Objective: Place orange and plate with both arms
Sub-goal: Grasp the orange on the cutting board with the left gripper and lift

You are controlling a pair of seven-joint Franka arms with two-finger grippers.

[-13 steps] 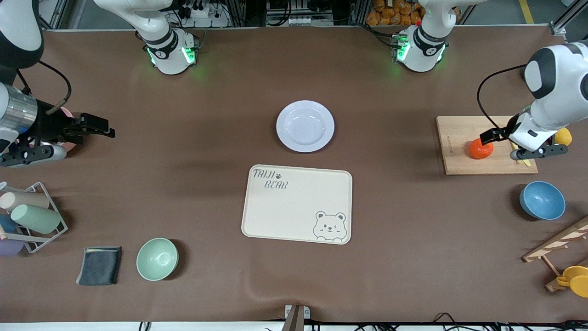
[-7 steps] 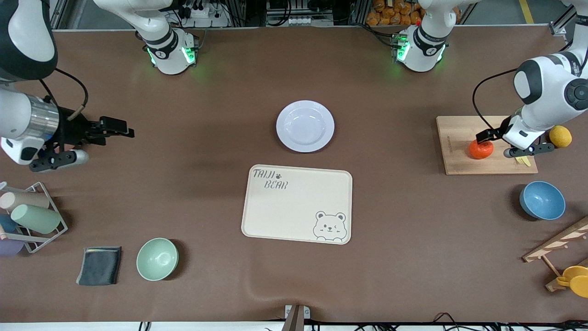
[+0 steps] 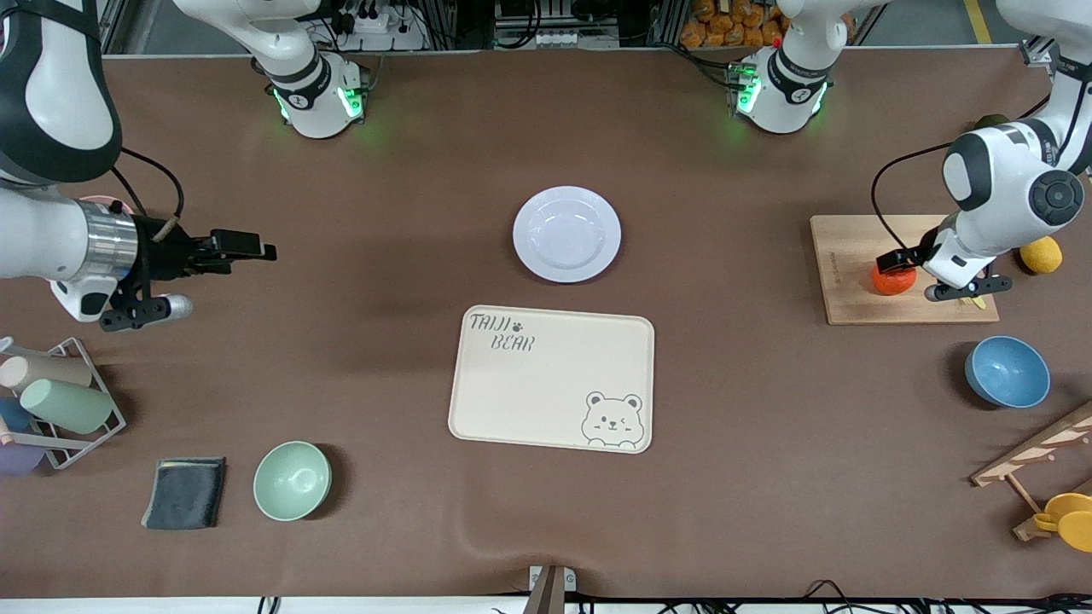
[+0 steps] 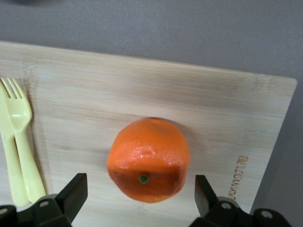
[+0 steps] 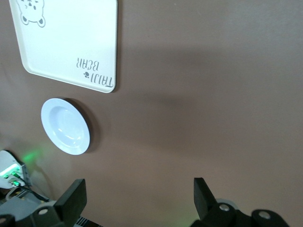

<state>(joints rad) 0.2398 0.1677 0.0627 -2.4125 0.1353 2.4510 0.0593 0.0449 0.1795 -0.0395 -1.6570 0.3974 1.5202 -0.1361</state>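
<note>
Brown counter (image 3: 384,529), with the tray (image 3: 552,379) as landmark: plate (image 3: 566,234) lies just farther than it; orange (image 3: 892,280) sits on the cutting board (image 3: 845,298) toward the left arm's end.

Left tool (image 4: 142,198), spread wide, straddles the orange and should drop lower, centred, before squeezing.

Right tool (image 3: 247,247), also wide, is well short of the plate.

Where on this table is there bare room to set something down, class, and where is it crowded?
Bare: the tray, and the cloth between the plate and the cutting board. Crowded: the board, where the open left gripper straddles the orange beside a yellow fork. The open right gripper hangs over bare cloth.
</note>
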